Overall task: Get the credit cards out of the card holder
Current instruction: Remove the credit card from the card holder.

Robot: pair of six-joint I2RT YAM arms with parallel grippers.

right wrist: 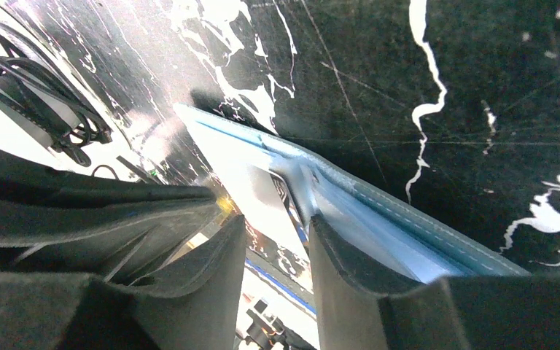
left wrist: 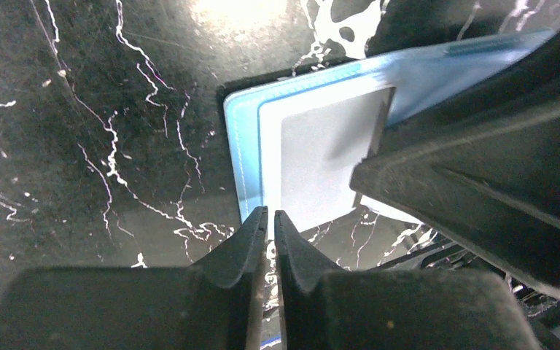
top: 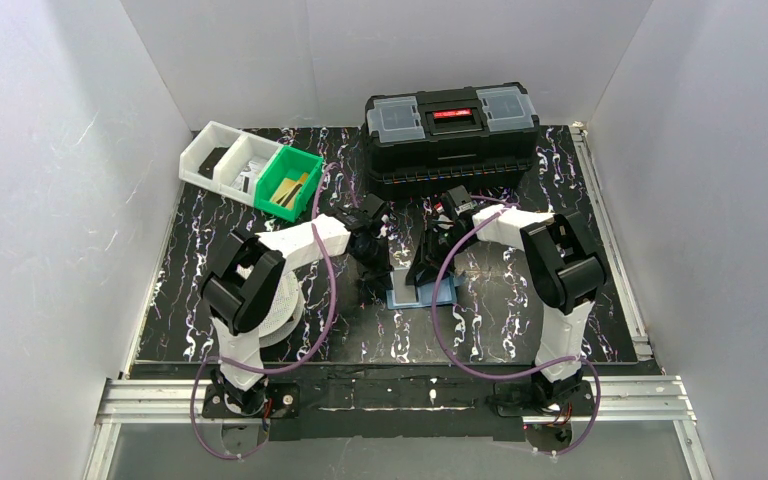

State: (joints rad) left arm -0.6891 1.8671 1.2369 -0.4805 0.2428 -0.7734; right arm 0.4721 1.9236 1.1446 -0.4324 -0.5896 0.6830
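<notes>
The blue card holder (top: 444, 294) lies open on the black marbled table between my two arms. In the left wrist view its blue rim (left wrist: 242, 146) frames a paler inside with a pale grey rectangle (left wrist: 321, 160); I cannot tell whether that is a card or a pocket. No orange-tan card shows in the holder. My left gripper (left wrist: 270, 216) is shut to a thin slit, its tips at the holder's near edge (top: 372, 284). My right gripper (right wrist: 277, 222) is open over the holder (top: 427, 268). Its right finger (right wrist: 350, 262) rests against the raised blue flap (right wrist: 408, 219).
A large black toolbox (top: 452, 135) stands at the back. A green bin (top: 290, 183) holding flat tan pieces and white bins (top: 222, 160) sit at the back left. White walls enclose the table. The right gripper's body (left wrist: 481, 160) crowds the left wrist view.
</notes>
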